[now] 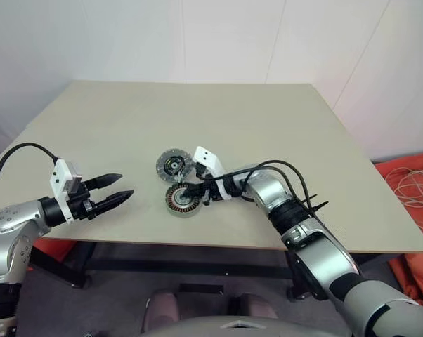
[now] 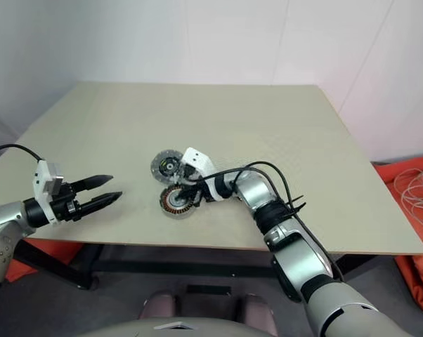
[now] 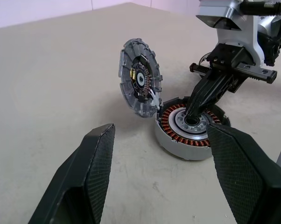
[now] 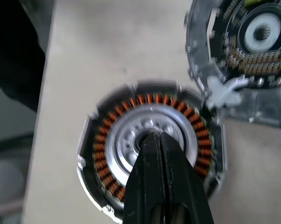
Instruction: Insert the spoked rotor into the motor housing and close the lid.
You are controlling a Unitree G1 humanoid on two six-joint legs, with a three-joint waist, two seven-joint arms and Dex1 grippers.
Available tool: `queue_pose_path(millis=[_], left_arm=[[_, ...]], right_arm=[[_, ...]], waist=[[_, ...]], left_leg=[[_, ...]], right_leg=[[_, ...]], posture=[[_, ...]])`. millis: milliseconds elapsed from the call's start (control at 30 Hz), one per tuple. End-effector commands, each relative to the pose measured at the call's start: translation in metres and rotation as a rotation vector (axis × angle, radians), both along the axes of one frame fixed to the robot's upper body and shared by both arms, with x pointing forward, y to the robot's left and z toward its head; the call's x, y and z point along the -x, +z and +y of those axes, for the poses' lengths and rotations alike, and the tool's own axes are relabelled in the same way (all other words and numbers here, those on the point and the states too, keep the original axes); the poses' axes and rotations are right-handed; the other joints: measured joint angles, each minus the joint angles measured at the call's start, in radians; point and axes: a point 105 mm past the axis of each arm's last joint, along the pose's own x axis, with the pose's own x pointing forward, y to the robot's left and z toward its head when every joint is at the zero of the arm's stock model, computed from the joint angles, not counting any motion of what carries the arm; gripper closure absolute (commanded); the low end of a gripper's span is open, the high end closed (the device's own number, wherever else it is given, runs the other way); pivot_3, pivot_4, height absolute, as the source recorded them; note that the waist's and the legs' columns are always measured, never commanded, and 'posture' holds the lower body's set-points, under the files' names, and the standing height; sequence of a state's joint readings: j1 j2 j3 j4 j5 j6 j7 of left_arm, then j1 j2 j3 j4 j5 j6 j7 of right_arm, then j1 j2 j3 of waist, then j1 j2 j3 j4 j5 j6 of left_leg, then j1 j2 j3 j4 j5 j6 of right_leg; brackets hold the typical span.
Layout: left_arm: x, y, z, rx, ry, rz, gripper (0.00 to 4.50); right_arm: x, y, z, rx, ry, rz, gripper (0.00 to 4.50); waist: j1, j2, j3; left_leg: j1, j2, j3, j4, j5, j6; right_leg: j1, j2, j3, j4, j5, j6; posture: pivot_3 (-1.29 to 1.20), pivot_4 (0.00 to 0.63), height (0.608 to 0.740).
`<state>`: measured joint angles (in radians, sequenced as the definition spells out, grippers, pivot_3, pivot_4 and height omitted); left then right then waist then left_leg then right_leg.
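Over the motor housing point(image 1: 183, 200), the right gripper point(image 3: 193, 117), pinched shut and empty, presses the seated spoked rotor point(image 4: 145, 133). The propped lid point(image 3: 140, 84) beside it needs swinging down next. The left gripper point(image 1: 120, 187) waits open, empty.

The setting is a bare robotics test room or lab. A plain beige table point(image 1: 282, 133) stands against white panelled walls point(image 1: 218, 38). Orange material point(image 1: 412, 182) and coiled cable point(image 1: 417, 193) lie on the floor beside it. Motor parts rest on the table.

Head pair overlooks table point(image 1: 303, 140) — wrists close.
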<state>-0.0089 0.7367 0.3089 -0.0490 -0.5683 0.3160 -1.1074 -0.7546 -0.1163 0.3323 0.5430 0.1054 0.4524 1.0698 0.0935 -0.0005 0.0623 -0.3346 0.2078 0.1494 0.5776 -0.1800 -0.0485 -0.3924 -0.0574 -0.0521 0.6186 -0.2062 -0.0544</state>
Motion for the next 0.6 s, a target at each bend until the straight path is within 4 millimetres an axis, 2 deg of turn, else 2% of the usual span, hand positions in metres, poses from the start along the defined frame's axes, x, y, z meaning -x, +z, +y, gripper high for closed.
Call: queue_pose_path(millis=[33, 100, 167, 200, 333, 400, 467, 600], left_arm=[[-0.002, 0.01, -0.003, -0.002, -0.013, -0.038, 1.16], [-0.002, 0.01, -0.003, -0.002, -0.014, -0.039, 1.16], [-0.002, 0.01, -0.004, -0.001, -0.015, -0.039, 1.16], [-0.002, 0.01, -0.004, 0.0, -0.015, -0.04, 1.16], [-0.002, 0.01, -0.004, 0.002, -0.014, -0.038, 1.16], [-0.001, 0.01, -0.004, 0.002, -0.013, -0.037, 1.16], [-0.001, 0.01, -0.003, 0.001, -0.012, -0.037, 1.16], [-0.002, 0.011, -0.003, -0.002, -0.011, -0.039, 1.16]], right_arm=[[-0.005, 0.05, 0.013, -0.218, 0.0, -0.008, 4.48], [-0.006, 0.055, 0.013, -0.25, -0.013, 0.007, 4.48], [-0.005, 0.046, 0.011, -0.214, -0.014, 0.009, 4.48], [-0.004, 0.037, 0.009, -0.168, -0.008, 0.003, 4.48], [0.005, -0.026, -0.015, 0.155, 0.045, -0.023, 4.48], [0.008, -0.045, -0.025, 0.249, 0.06, -0.031, 4.48], [0.006, -0.046, -0.028, 0.251, 0.043, -0.029, 4.48], [-0.002, -0.015, -0.013, 0.095, 0.015, -0.035, 4.48]], waist=[[0.0, 0.0, 0.0], [0.0, 0.0, 0.0], [0.002, 0.0, 0.0], [0.002, -0.001, 0.0], [0.002, -0.001, -0.001], [0.0, 0.001, 0.0], [-0.002, 0.001, -0.001], [-0.001, 0.001, -0.001]], left_leg=[[0.0, 0.0, 0.0, 0.0, 0.0, 0.0], [0.0, 0.0, 0.0, 0.0, 0.0, 0.0], [-0.001, 0.0, 0.0, 0.0, 0.0, 0.0], [-0.001, 0.0, 0.0, 0.0, 0.0, 0.0], [-0.003, 0.0, 0.0, -0.001, -0.001, 0.0], [-0.003, 0.0, 0.0, -0.001, -0.001, 0.0], [0.0, 0.0, 0.0, -0.001, -0.001, 0.0], [0.004, 0.0, 0.0, -0.001, -0.001, 0.0]], right_leg=[[0.0, 0.0, 0.0, 0.0, 0.0, 0.0], [-0.001, 0.0, 0.0, 0.0, 0.0, 0.0], [-0.001, 0.0, 0.0, 0.0, 0.0, 0.0], [0.0, 0.0, 0.0, 0.0, 0.0, 0.0], [-0.001, 0.0, 0.0, 0.0, 0.0, -0.001], [-0.002, 0.0, 0.0, 0.0, 0.0, -0.001], [0.0, 0.0, 0.0, 0.0, 0.0, 0.0], [0.003, 0.0, 0.0, -0.001, -0.001, -0.001]], posture=[[0.0, 0.0, 0.74], [0.0, 0.0, 0.74], [0.0, 0.0, 0.74], [0.0, 0.0, 0.74], [0.0, 0.0, 0.74], [0.0, 0.0, 0.74], [0.0, 0.0, 0.74], [0.0, 0.0, 0.74]])
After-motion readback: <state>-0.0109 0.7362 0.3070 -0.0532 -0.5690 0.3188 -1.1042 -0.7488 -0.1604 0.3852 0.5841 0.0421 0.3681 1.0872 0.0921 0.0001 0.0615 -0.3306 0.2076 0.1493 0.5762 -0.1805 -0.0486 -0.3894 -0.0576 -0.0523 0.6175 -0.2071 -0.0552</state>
